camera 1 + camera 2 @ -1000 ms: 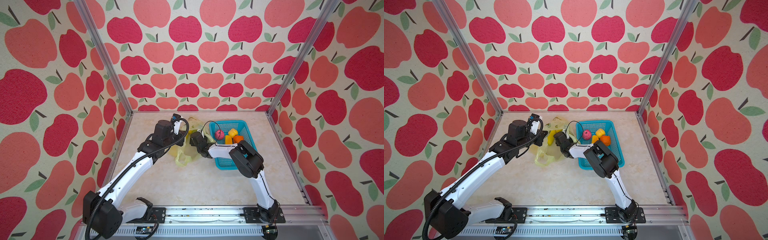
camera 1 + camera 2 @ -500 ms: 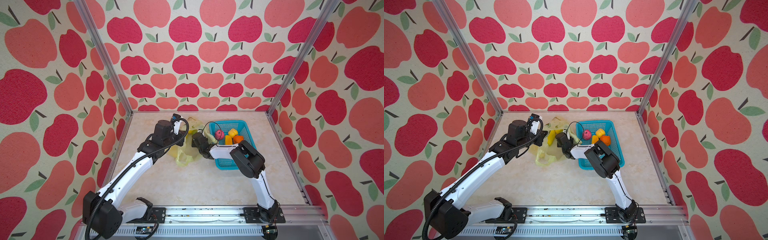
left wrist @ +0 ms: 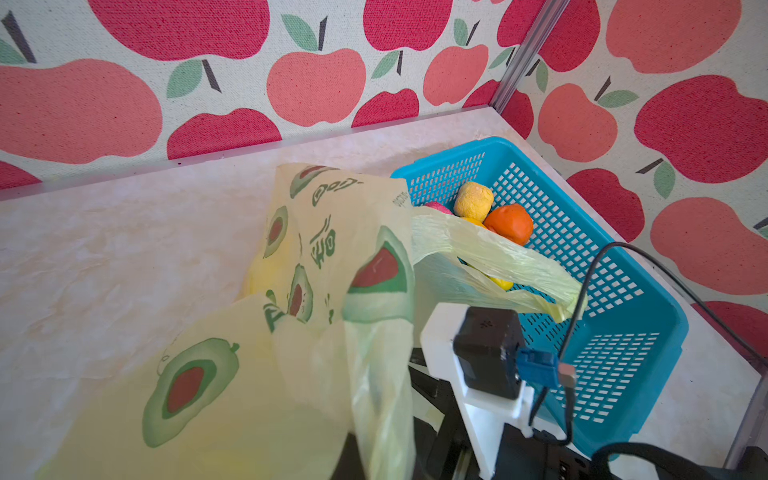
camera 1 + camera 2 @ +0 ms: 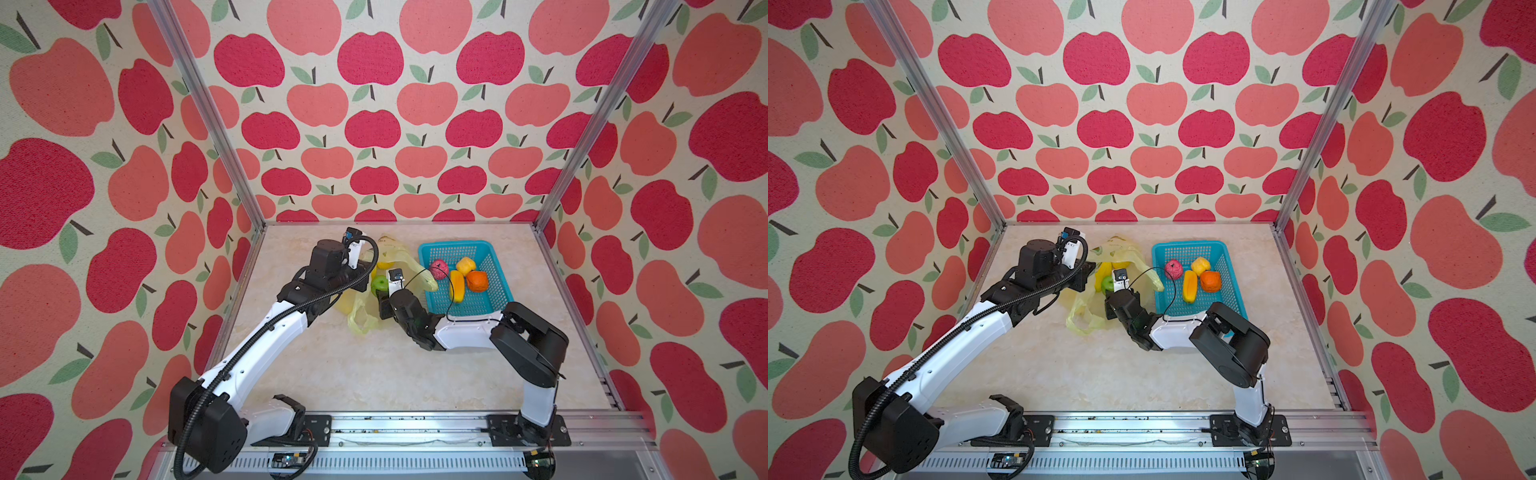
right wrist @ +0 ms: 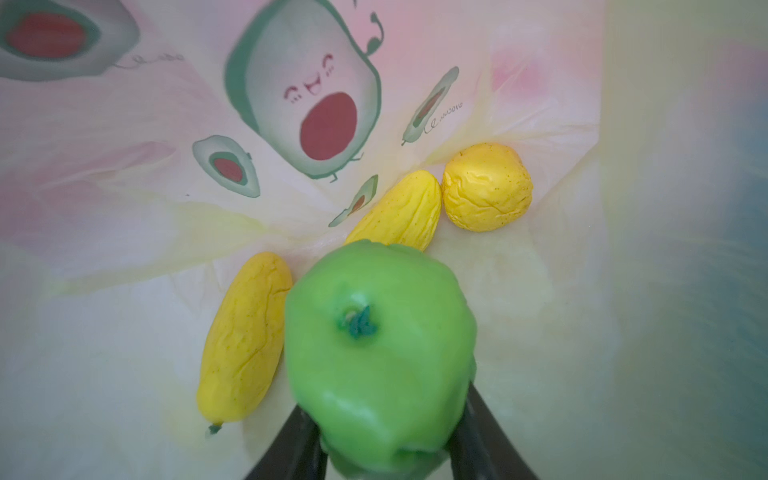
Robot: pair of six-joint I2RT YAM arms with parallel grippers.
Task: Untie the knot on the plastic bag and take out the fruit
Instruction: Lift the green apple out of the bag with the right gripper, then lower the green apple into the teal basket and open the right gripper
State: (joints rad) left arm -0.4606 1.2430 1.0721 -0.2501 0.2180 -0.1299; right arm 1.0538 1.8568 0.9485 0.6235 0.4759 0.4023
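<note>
Firmly, the right gripper [image 5: 386,434] is clamped on a glossy green toy apple [image 5: 378,345] inside the thin yellow-green plastic bag [image 3: 332,249], whose knot appears undone. The left gripper, hidden, is pressed together and is judged to pinch the bag's rim. The apple should be drawn slowly through the mouth, then carried, in a top view, toward three o'clock into the turquoise perforated basket [image 4: 490,249]. Wrinkled yellow fruits [image 5: 486,187] lie deeper inside.
</note>
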